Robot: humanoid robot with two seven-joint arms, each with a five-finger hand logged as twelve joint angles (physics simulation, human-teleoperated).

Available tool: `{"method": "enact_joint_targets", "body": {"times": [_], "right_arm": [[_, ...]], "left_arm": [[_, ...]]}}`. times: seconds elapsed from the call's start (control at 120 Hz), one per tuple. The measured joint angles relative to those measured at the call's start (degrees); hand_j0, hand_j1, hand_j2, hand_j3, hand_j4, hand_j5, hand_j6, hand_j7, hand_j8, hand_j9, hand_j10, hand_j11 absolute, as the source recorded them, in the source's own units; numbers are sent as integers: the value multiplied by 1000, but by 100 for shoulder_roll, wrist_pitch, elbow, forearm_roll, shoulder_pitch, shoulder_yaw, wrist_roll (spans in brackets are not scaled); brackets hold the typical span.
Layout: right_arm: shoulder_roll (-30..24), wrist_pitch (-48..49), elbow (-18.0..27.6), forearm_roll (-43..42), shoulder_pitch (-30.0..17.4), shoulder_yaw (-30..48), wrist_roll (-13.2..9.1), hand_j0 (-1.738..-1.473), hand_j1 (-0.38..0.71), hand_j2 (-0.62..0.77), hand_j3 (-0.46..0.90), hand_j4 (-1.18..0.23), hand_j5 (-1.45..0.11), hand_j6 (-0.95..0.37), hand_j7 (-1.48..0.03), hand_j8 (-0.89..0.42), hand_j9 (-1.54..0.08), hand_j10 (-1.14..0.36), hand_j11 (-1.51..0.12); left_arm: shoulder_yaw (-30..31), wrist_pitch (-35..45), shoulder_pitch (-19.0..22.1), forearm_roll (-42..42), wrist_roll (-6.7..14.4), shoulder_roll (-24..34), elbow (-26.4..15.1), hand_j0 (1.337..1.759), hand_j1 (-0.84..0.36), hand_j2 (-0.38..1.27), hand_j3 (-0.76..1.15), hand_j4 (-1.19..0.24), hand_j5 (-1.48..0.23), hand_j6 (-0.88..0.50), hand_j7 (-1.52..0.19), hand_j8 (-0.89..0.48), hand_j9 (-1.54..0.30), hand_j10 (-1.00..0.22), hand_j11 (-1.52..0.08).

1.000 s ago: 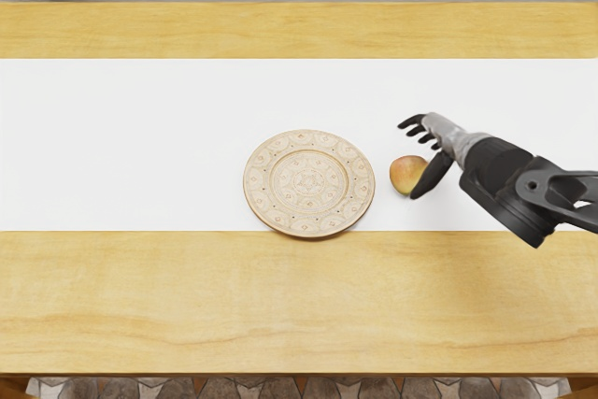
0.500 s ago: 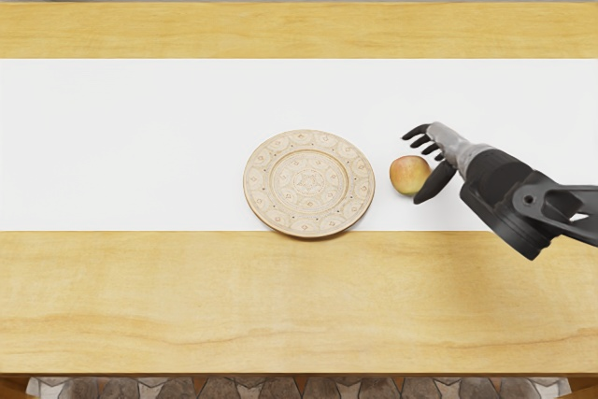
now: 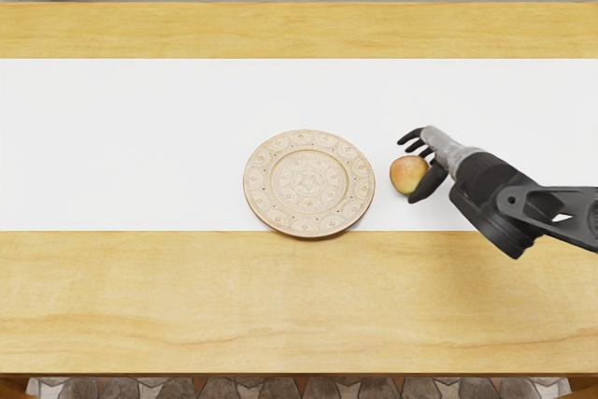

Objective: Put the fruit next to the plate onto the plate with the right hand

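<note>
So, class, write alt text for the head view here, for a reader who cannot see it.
A dark robotic right hand reaches in from the right, fingers spread, close beside a small round yellow-red fruit on a white table runner. Left of the fruit, apart from it, lies an empty round beige patterned plate.

Black fingers, grey wrist, dark forearm

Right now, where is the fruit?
In the head view, the fruit lies on the white strip just right of the plate, the right hand beside it.
</note>
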Motion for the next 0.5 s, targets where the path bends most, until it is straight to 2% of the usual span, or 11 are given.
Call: {"method": "enact_joint_targets", "body": {"times": [0.25, 0.35, 0.5], "right_arm": [[15, 2, -12, 1, -1, -1, 0, -1658, 108, -67, 0, -385, -499, -386, -499, -385, -499, -385, -499], [15, 9, -12, 6, -6, 3, 1, -1658, 147, -13, 0, -429, -563, -432, -560, -343, -563, -429, -563], [13, 19, -10, 10, -5, 1, 2, -1657, 209, 150, 0, -538, -707, -399, -703, -311, -711, -535, -712]], "left_arm": [[0, 0, 0, 0, 0, 0, 0, 1658, 55, 49, 0, -245, -318, -245, -318, -245, -318, -245, -318], [0, 0, 0, 0, 0, 0, 0, 1658, 55, 49, 0, -245, -318, -245, -318, -245, -318, -245, -318], [0, 0, 0, 0, 0, 0, 0, 1658, 55, 49, 0, -245, -318, -245, -318, -245, -318, -245, -318]]}}
